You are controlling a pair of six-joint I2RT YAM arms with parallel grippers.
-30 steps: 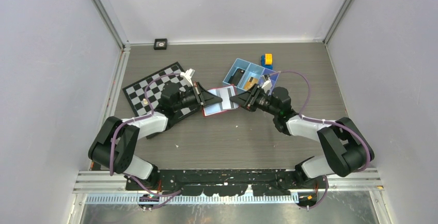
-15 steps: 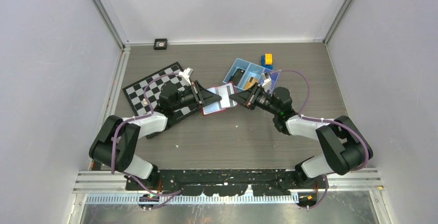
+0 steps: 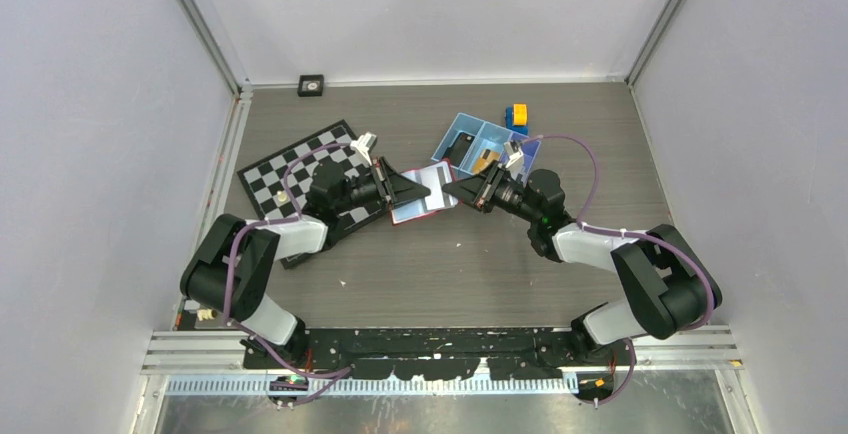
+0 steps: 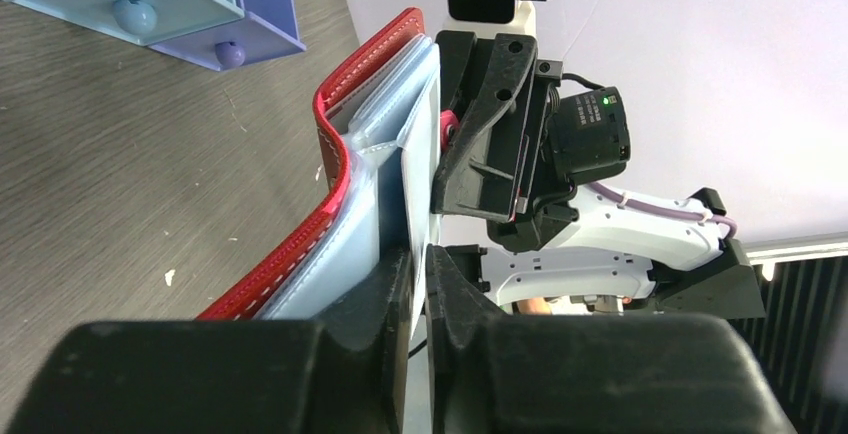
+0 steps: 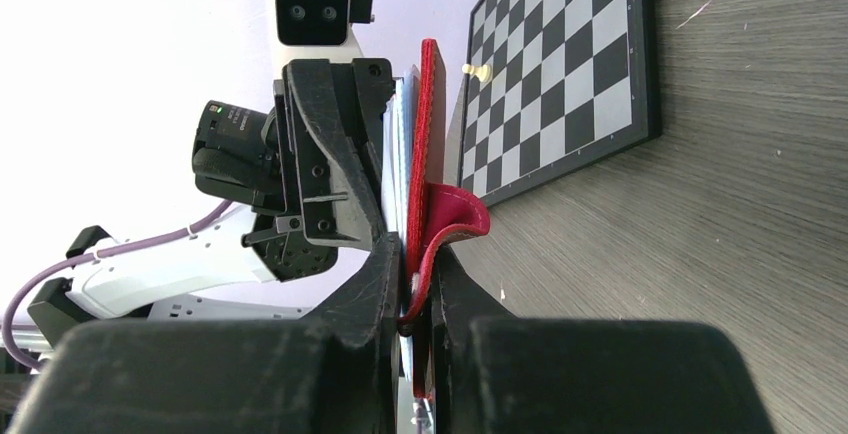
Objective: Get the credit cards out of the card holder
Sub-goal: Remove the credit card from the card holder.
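The red card holder (image 3: pixel 415 206) is held open above the table between both grippers, standing on edge. My left gripper (image 3: pixel 428 192) is shut on a thin pale blue-grey inner leaf (image 4: pixel 420 184) of the holder (image 4: pixel 335 154). I cannot tell whether a credit card is inside that leaf. My right gripper (image 3: pixel 446 190) is shut on the red cover and its curled snap tab (image 5: pixel 455 224) at the opposite edge. In the wrist views the left gripper (image 4: pixel 420 274) and right gripper (image 5: pixel 415 294) face each other closely. No credit cards show plainly in the holder.
A chessboard (image 3: pixel 300 169) lies under the left arm. A blue three-compartment tray (image 3: pixel 465 139) behind the right gripper has an orange-gold flat piece (image 3: pixel 486 162) in one compartment. A yellow and blue block (image 3: pixel 517 116) sits beyond it. A small black square (image 3: pixel 311 84) is at the back wall.
The right gripper's jaws have narrowed onto the holder's red edge, and it has shifted slightly away from me. The left gripper has taken a fresh hold on the inner leaf.
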